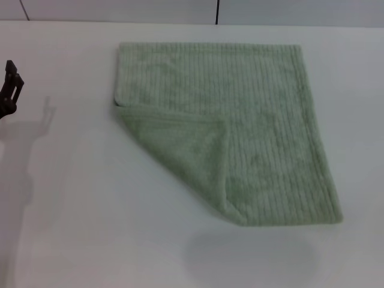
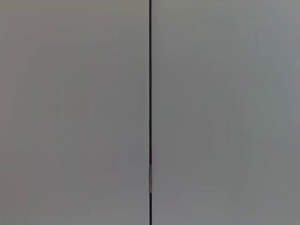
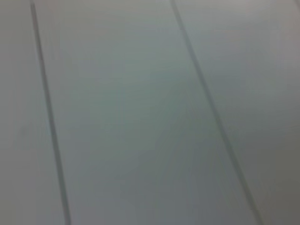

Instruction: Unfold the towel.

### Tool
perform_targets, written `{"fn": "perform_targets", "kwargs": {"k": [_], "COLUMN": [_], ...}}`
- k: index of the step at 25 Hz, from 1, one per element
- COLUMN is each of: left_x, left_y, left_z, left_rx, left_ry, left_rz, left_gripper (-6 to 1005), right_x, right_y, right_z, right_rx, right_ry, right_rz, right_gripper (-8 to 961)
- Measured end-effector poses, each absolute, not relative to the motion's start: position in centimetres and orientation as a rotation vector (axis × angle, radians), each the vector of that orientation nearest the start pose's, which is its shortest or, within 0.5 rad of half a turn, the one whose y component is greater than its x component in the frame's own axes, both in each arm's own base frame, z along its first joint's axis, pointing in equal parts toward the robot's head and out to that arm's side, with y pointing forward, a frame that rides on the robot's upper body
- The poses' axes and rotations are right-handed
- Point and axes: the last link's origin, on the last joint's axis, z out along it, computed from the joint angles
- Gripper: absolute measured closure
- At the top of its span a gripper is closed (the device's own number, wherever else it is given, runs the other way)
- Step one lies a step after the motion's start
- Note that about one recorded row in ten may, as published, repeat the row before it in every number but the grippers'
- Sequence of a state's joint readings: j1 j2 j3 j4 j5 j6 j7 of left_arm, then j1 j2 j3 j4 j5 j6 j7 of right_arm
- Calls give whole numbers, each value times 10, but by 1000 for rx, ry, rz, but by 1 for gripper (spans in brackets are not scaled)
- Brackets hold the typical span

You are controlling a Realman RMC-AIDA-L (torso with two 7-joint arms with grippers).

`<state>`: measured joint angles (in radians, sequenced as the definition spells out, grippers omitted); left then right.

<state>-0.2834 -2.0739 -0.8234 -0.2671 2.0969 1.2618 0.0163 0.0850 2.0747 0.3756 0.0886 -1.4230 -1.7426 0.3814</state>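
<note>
My left gripper (image 1: pixel 11 90) sits at the table's left edge, finger state unreadable; right gripper out of sight.
The towel (image 1: pixel 264 132) lies mid-table, near-left corner folded inward, bare white table (image 1: pixel 72 210) all around it.

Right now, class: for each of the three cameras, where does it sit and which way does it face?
Head view: on the head, looking down at the towel, one corner folded over, on the white table; the left gripper shows at the edge.
Left wrist view: faces a pale panel with a seam; no gripper shows.
Right wrist view: similar seamed panels; no gripper.
Both wrist views miss the towel.
</note>
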Motion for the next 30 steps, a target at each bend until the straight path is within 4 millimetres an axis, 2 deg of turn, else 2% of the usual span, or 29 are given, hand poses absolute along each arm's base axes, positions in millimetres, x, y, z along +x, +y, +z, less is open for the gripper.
{"fn": "perform_targets", "kwargs": {"k": [1, 5, 6, 8, 9, 12, 14, 16, 19, 22, 23, 25, 27, 28, 29, 30], "left_x": [-354, -353, -353, -354, -354, -353, -351, -351, -349, -348, -348, -347, -348, -348, -348, -348], "left_y": [289, 290, 290, 290, 290, 292, 295, 296, 302, 303, 303, 304, 305, 305, 305, 305], "left_z": [4, 4, 4, 4, 4, 3, 2, 2, -1, -2, -2, -2, -3, -3, -3, -3], "left_rx": [-1376, -1381, -1381, -1381, -1381, -1382, -1389, -1391, -1406, -1414, -1414, -1417, -1423, -1423, -1423, -1423], "left_ry": [-533, -532, -532, -533, -537, -540, -540, -541, -550, -553, -553, -554, -558, -558, -558, -558], "left_rz": [-634, -637, -635, -634, -634, -635, -638, -637, -633, -632, -632, -631, -625, -625, -625, -625], "left_gripper": [161, 161, 162, 162, 162, 161, 161, 161, 162, 162, 162, 162, 162, 162, 162, 162], "right_x": [403, 409, 411, 411, 410, 408, 401, 399, 395, 393, 393, 393, 394, 394, 391, 391], "right_y": [171, 184, 195, 199, 212, 222, 238, 242, 263, 267, 267, 262, 258, 258, 261, 261], "right_z": [78, 88, 94, 96, 102, 108, 114, 115, 118, 116, 116, 113, 102, 102, 93, 93], "right_rx": [-966, -1031, -1107, -1140, -1228, -1309, -1426, -1459, -1572, -1583, -1569, -1429, -1297, -1297, -1275, -1275], "right_ry": [532, 583, 609, 614, 643, 669, 692, 702, 766, 744, 719, 609, 441, 441, 359, 359], "right_rz": [880, 939, 948, 944, 953, 954, 938, 931, 876, 859, 863, 890, 754, 754, 649, 649], "right_gripper": [287, 478, 526, 684, 763, 879, 956, 956, 955, 955, 955, 955, 954, 954, 954, 954]}}
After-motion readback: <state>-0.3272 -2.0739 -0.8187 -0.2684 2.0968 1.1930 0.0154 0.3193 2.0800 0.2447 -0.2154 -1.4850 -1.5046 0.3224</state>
